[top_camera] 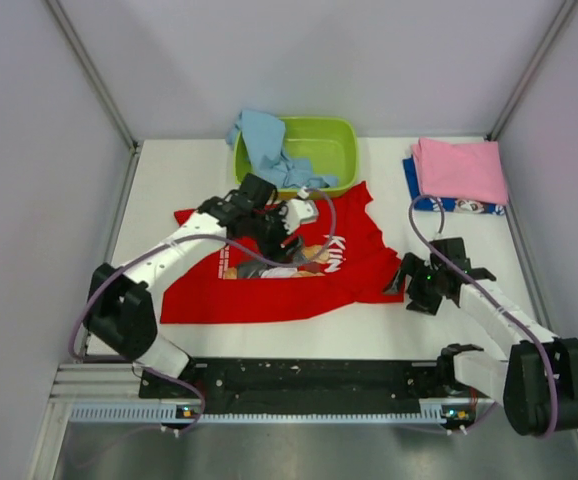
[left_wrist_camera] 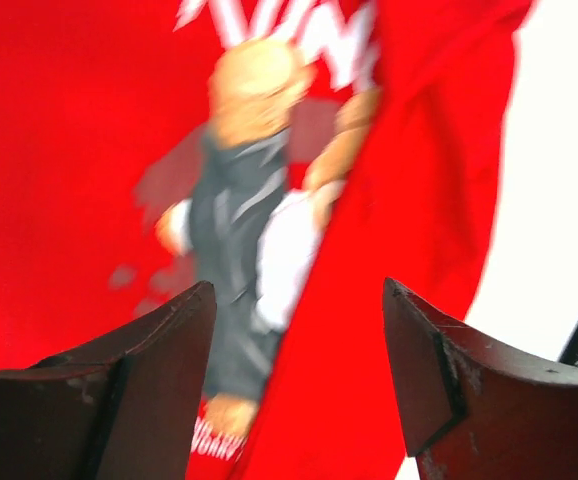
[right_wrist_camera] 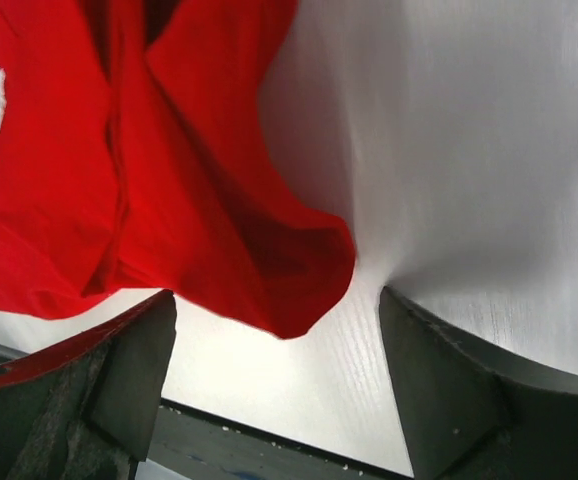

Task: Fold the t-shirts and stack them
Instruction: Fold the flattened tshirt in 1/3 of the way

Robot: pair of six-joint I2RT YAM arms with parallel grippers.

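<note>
Watching the red t-shirt (top_camera: 269, 285), sprawling print-up across the middle of the surface (top_camera: 169, 175), just in front of the green basin (top_camera: 334, 140) and nowhere near flat. Hanging the left gripper (top_camera: 291, 222) over the bear print, jaws spread and pinching nothing, with a raised ridge of red cloth running diagonally beneath them. Holding the right gripper (top_camera: 416, 285) low at the shirt's right edge, jaws likewise spread and pointing at a rumpled red corner just ahead, not yet taken.

Judging the step in hand as flattening this shirt before any fold. Probably needing a pinch on that loose corner from the right and a steady pull outward, while lifting or pinning the ridge from the left. Going in low and slow, closing on cloth only, not scraping the surface. Keeping the two pulls even, to avoid dragging the whole shirt sideways or bunching it against the basin. Leaving alone the pink t-shirt (top_camera: 459, 168), folded on top of the dark blue t-shirt (top_camera: 421, 195) at far right, well apart from the red one.

Struggling with plenty here. Getting only blur from the left wrist view, so not telling sleeve from folded-over side in that ridge. Losing the collar and part of the lettering under the left arm from above. Not seeing how much of the light blue t-shirt (top_camera: 264, 140), draped over the basin's rim, is lying inside. Not counting the layers in that corner either.
</note>
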